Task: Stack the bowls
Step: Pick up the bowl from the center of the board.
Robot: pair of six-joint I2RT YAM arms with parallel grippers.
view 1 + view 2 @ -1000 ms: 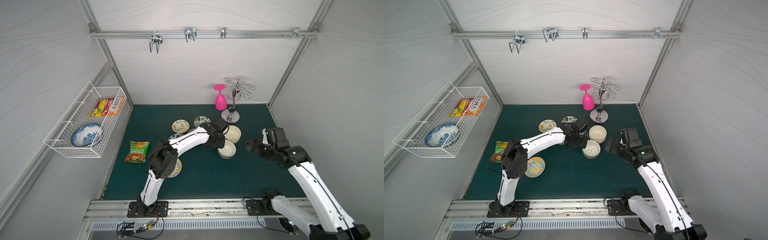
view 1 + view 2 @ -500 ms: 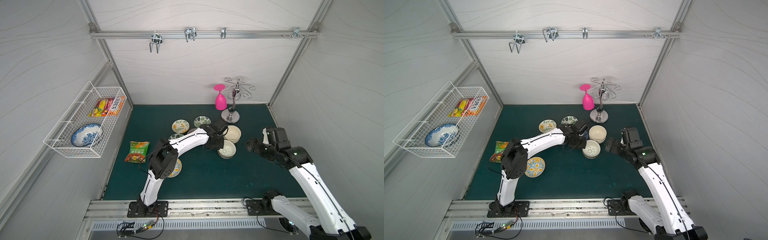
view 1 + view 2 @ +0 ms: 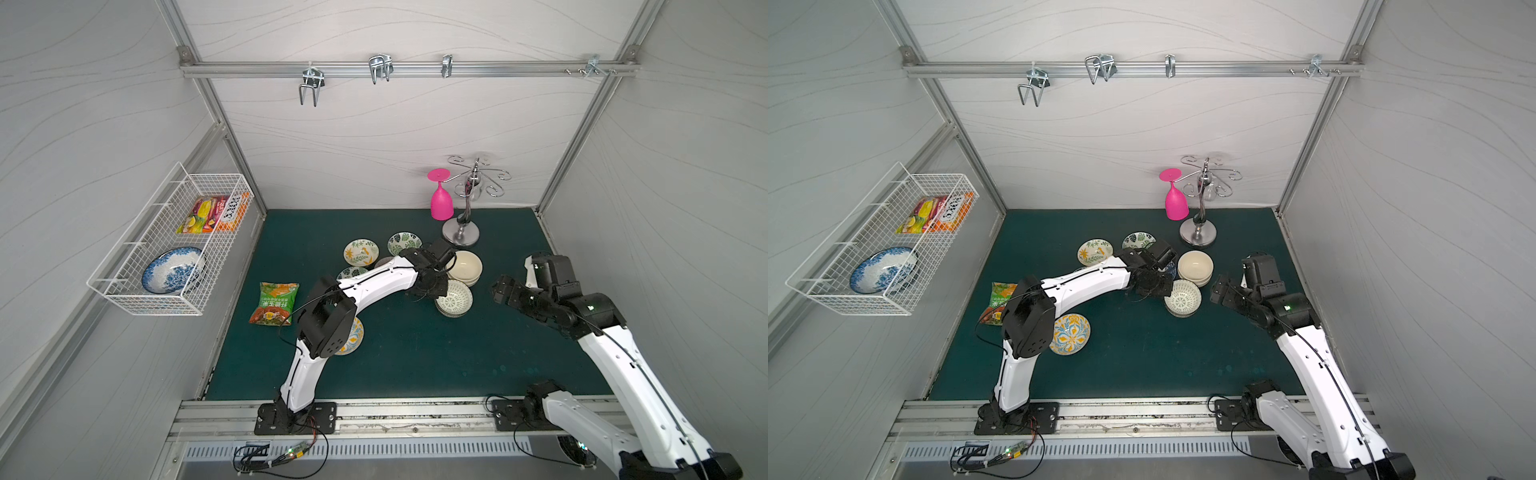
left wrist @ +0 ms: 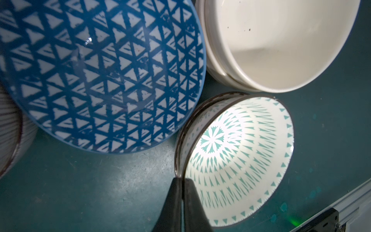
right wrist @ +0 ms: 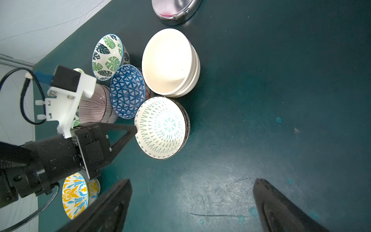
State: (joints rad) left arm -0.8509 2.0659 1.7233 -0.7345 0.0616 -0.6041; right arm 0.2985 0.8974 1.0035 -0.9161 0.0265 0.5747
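BOWLS AT CLOSE QUARTERS: The left gripper (image 4: 181, 179) is clamped on the rim of the green lattice bowl (image 4: 236, 160), its black fingers (image 4: 192, 200) drawn narrow on the thin edge. The bowl sits nested in a dark-rimmed bowl (image 5: 188, 122) on the green mat (image 3: 415, 353). The stacked cream bowls (image 4: 281, 40) crowd the lattice bowl's rim on one side, and the tilted blue-patterned bowl (image 4: 100, 70) sits just beside it on another; whether either rim touches it cannot be told. A pink-striped bowl (image 5: 96, 104) and a green-leaf bowl (image 5: 107, 56) lie beyond the blue one from the lattice bowl. On its remaining sides the mat is bare. The left arm (image 3: 374, 282) bends at a raised elbow and stretches its white forearm low across the mat to the lattice bowl. The right gripper (image 5: 192, 180) hangs apart from that bowl over bare mat, jaws spread wide and holding nothing
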